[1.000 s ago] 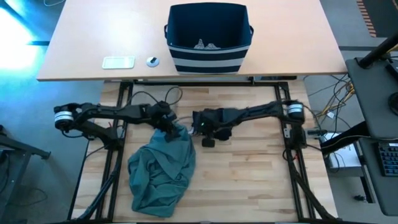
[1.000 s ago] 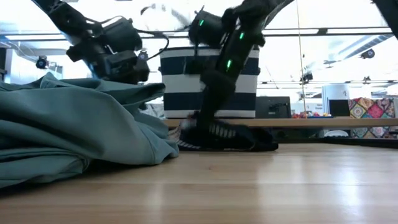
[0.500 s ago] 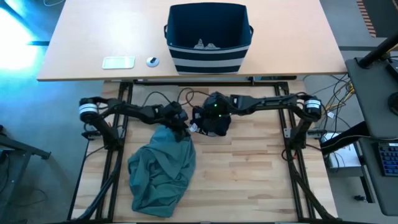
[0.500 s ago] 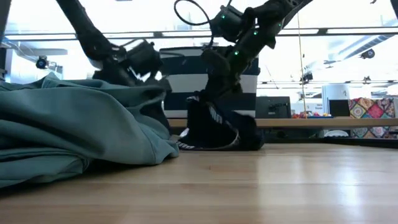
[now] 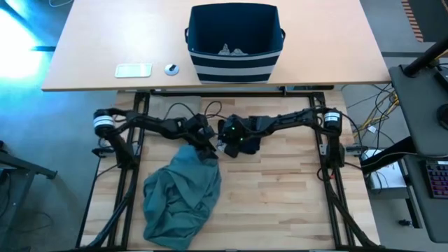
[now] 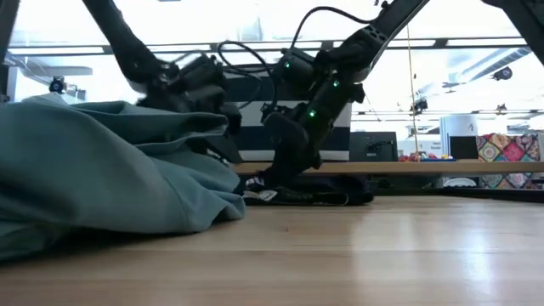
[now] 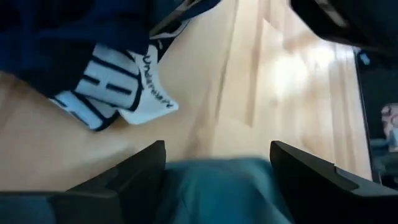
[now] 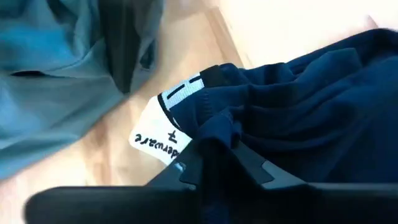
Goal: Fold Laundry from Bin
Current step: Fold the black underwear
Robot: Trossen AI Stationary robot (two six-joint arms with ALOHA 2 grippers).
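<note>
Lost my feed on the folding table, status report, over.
Left gripper open at the teal-green garment's top edge. Right gripper down on the navy garment, grip unclear. Bin behind, grey pieces inside. Nothing blocking.

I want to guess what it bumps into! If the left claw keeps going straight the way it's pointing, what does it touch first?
Probably the teal garment, lying just ahead on the wooden table. The left claw, open over its edge, points down at it, though depth is hard to judge.
</note>
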